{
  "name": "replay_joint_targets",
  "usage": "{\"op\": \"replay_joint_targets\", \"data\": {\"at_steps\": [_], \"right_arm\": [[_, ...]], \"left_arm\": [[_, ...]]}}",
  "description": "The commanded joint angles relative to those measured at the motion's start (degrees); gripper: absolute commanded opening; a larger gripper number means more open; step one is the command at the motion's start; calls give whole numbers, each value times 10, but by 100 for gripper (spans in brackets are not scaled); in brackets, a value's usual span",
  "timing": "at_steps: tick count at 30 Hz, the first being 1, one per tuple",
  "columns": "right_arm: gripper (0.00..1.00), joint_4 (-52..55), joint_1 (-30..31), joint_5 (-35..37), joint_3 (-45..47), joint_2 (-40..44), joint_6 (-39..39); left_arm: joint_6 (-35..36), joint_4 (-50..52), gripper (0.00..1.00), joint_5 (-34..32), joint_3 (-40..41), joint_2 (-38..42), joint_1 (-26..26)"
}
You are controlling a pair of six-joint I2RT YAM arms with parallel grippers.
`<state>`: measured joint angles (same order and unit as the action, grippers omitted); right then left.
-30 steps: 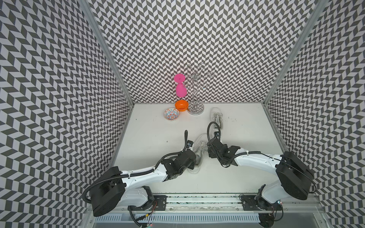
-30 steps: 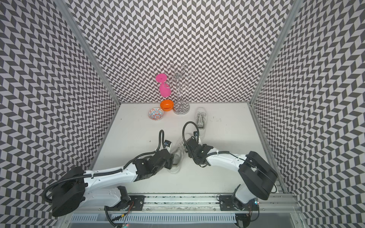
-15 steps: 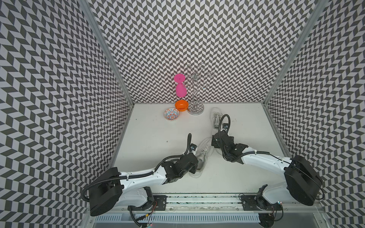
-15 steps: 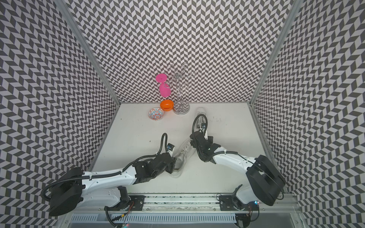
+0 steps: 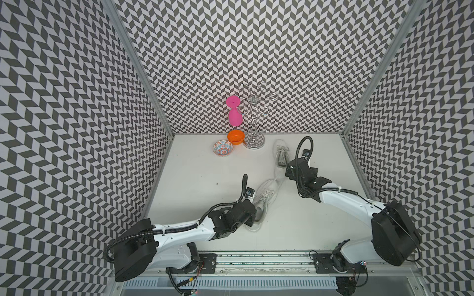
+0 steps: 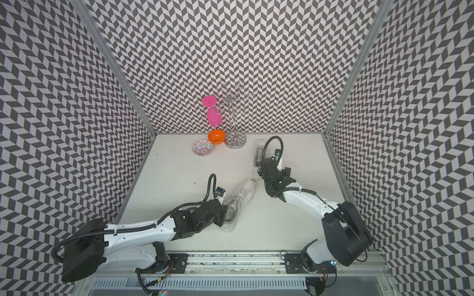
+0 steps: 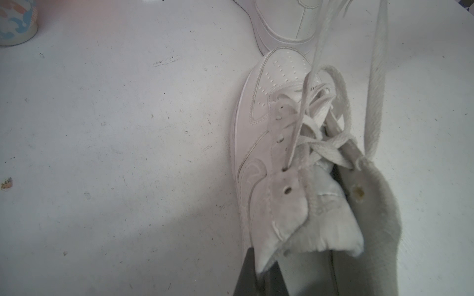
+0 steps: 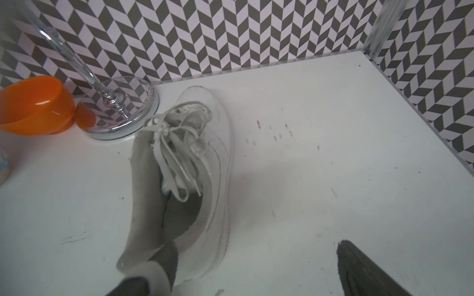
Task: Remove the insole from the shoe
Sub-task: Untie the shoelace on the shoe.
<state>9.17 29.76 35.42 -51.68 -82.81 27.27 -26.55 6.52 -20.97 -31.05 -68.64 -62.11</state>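
left claw (image 7: 259, 274): pressed together, pinching the collar flap of the near shoe (image 5: 266, 194) at its heel end (only the dark finger ends show, in the left wrist view)
right claw (image 8: 256, 246): spread wide, gripping nothing; one finger (image 8: 166, 256) sits at the heel opening of the far shoe (image 8: 205, 159), the other is over bare table beside that shoe
near shoe: white lace-up, mid-table in both top views, heel toward the robot's base, toe pointing at the far shoe; laces loose, tongue puffed up
far shoe: white lace-up, toward the back of the table, toe just beside the stand's base, laces bunched
shoe gap: near shoe's toe is just beside the far shoe's heel (touching or not, cannot tell)
insole: cannot pick it out; only the grey inside of the far shoe's opening shows in the right wrist view
table (image 5: 205, 184): white, scuffed
back row: chrome stand (image 5: 254, 120) with a pink glass (image 5: 234, 115) hung on it, orange bowl (image 5: 235, 137) against the base, patterned bowl (image 5: 222, 148) just beside that
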Motion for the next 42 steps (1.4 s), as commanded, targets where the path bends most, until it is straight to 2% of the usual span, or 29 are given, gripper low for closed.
{"op": "replay_joint_targets", "data": {"at_steps": [1, 8, 12, 21, 24, 26, 30, 33, 38, 42], "right_arm": [[97, -1, -41, -26, -34, 7, -11], [99, 22, -109, -95, -37, 25, -16], [100, 15, -172, -201, -22, 47, -11], [100, 29, -226, -209, -22, 75, -14], [100, 5, -275, -303, 3, 100, 12], [100, 2, -275, -315, 5, 119, -2], [100, 44, -251, -322, -6, 140, -16], [100, 69, -184, -310, -2, 148, -31], [100, 76, -67, -297, 50, 179, -3], [99, 79, 36, -274, 79, 191, 30]], "left_arm": [[-8, 5, 0, -13, 8, 16, -4], [-12, 10, 0, -28, 4, 15, -4], [-11, 8, 0, -32, 2, 12, -3], [-12, 10, 0, -31, -8, -3, 7], [-9, 16, 0, -35, -10, -2, 13], [-8, 17, 0, -33, -11, 4, 20], [-11, 10, 0, -18, -15, 4, 33], [-18, 7, 0, -14, -24, -14, 34], [-25, 11, 0, 1, -41, -57, 34], [-26, 10, 7, 16, -48, -65, 35]]}}
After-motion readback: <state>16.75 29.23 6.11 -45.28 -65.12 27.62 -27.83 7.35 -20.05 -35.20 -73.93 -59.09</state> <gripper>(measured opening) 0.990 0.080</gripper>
